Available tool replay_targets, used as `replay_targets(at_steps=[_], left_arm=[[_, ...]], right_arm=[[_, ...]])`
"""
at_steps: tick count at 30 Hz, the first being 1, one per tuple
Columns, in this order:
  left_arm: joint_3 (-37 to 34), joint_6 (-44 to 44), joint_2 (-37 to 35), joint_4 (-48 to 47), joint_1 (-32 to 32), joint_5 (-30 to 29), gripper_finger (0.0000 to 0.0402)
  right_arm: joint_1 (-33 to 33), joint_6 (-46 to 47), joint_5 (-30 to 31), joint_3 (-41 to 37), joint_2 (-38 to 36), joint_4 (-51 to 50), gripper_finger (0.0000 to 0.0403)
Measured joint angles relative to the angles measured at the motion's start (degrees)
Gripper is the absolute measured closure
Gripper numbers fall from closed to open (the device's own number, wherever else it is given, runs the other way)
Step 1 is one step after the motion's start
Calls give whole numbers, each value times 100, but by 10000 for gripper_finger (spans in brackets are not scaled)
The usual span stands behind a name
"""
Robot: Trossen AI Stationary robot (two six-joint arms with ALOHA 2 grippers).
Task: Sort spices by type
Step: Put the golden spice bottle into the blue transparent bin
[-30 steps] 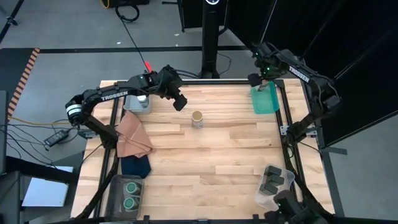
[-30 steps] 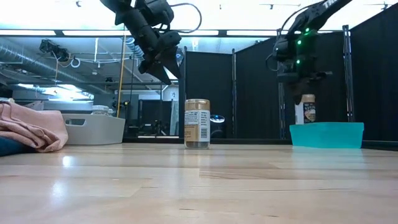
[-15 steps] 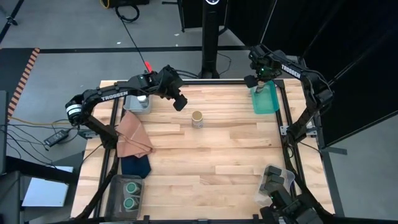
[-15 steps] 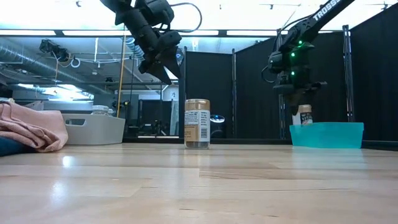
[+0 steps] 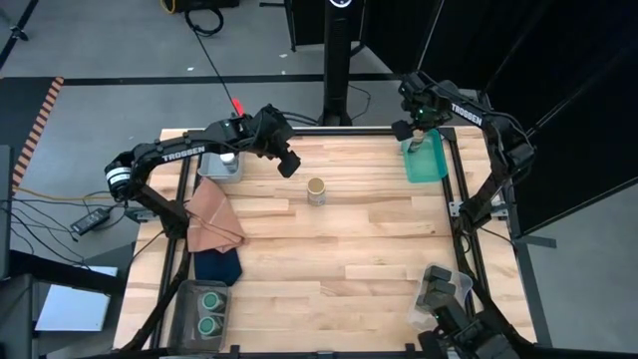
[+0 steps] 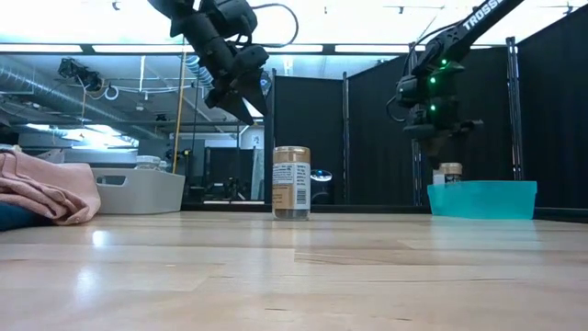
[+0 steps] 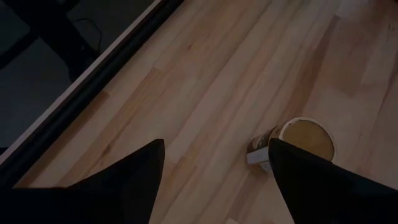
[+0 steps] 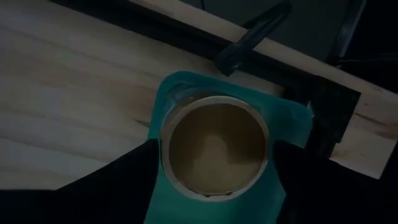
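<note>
One tan-lidded spice jar (image 5: 316, 189) stands upright on its base at the table's middle. My left gripper (image 5: 289, 165) hangs open in the air to the far left of it, and the jar (image 7: 298, 140) shows just beyond one fingertip. A second tan-lidded jar (image 8: 214, 152) stands in the teal bin (image 5: 429, 162) at the far right corner. My right gripper (image 8: 214, 163) points down over it, open, one finger on each side of the lid. In the low view this jar's top (image 6: 450, 171) shows just above the bin's rim.
A white bin (image 5: 221, 165) holding a white-lidded jar stands at the far left. A clear bin with two green-lidded jars (image 5: 207, 309) is at the near left, and black tins (image 5: 439, 289) sit in a bin at the near right. Brown (image 5: 211, 219) and navy (image 5: 216, 264) cloths lie at the left.
My right gripper has come down over the teal bin with the tan-lidded jar. The jar has sunk farther into the bin, and only its top shows above the rim.
</note>
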Motion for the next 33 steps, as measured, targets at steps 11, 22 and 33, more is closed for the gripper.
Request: replay_targets(at_steps=[11, 22, 33], left_arm=[[-2, -2, 0, 108, 0, 0, 108], [-2, 129, 0, -98, 2, 2, 108], [-2, 107, 0, -800, 113, -2, 108]], right_arm=[[56, -335, -247, 1032, -599, -81, 88], [2359, -1063, -1262, 1280, -776, 1325, 74], [3998, -1710, -975, 842, -766, 2813, 71]])
